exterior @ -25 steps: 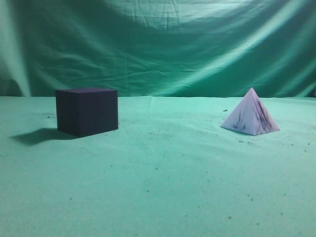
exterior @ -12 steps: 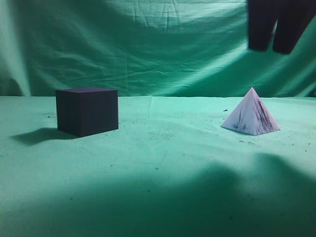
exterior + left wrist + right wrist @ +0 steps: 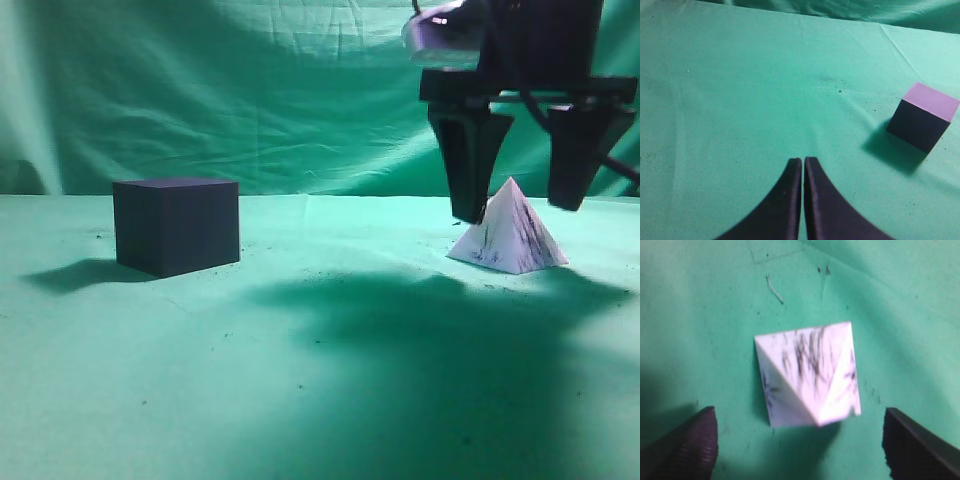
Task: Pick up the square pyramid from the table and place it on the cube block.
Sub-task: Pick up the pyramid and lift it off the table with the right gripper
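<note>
Right gripper [image 3: 517, 205] has dropped from top of frame to straddle the square pyramid [image 3: 510, 235] — jaws wide apart, nothing held, pyramid on the table [image 3: 330, 390] between them, cube block [image 3: 177, 225] well off left — go lower, close on opposite faces near the base.

bare table [image 3: 330, 400] lies between cube block [image 3: 177, 225] and square pyramid [image 3: 508, 234].

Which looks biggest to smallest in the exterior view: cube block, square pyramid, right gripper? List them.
1. right gripper, though nearness to the camera may inflate it
2. cube block
3. square pyramid
</note>
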Robot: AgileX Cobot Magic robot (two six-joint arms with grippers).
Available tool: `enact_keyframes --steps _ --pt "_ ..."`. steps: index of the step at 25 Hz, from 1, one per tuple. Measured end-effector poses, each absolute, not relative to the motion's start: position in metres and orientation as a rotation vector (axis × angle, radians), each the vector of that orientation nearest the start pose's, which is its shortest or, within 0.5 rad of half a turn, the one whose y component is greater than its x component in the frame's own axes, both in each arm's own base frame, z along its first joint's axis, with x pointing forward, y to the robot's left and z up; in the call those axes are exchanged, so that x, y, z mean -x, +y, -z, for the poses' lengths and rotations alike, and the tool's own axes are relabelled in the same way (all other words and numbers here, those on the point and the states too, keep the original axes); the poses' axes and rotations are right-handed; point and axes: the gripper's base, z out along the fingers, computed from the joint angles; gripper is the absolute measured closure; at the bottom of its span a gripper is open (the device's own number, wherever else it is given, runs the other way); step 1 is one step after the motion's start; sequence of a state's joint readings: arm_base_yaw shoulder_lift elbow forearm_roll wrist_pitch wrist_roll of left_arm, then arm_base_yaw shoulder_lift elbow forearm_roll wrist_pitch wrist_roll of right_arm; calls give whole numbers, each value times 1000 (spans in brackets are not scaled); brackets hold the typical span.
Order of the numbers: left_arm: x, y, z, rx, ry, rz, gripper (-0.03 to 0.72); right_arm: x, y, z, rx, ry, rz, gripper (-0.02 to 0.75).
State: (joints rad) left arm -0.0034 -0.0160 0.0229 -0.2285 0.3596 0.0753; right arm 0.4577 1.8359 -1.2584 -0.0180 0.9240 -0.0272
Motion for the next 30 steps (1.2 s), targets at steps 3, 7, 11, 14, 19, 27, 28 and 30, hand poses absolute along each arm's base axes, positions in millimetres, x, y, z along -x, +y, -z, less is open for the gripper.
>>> enact_keyframes --steps 3,7,11,14,19,27,28,30 --pt "-53 -7 -175 69 1843 173 688 -328 160 -184 731 2882 -30 95" --pt "-53 -7 -175 69 1843 173 688 -334 163 -169 731 2870 -32 136" --pt "-53 -7 -175 69 1843 173 688 -337 164 -160 735 2878 -28 190" --pt "-53 -7 -175 69 1843 173 688 -338 166 -159 728 2882 -39 258" --pt "-53 -7 -175 69 1843 173 688 -339 165 -159 738 2881 -26 343" --pt "-53 -7 -175 69 1843 173 688 -350 169 -187 781 2928 25 343" --pt "-53 -7 -175 69 1843 173 688 -354 170 -199 780 2919 24 343" --pt "-53 -7 -175 69 1843 173 688 -358 175 -226 787 2899 17 343"
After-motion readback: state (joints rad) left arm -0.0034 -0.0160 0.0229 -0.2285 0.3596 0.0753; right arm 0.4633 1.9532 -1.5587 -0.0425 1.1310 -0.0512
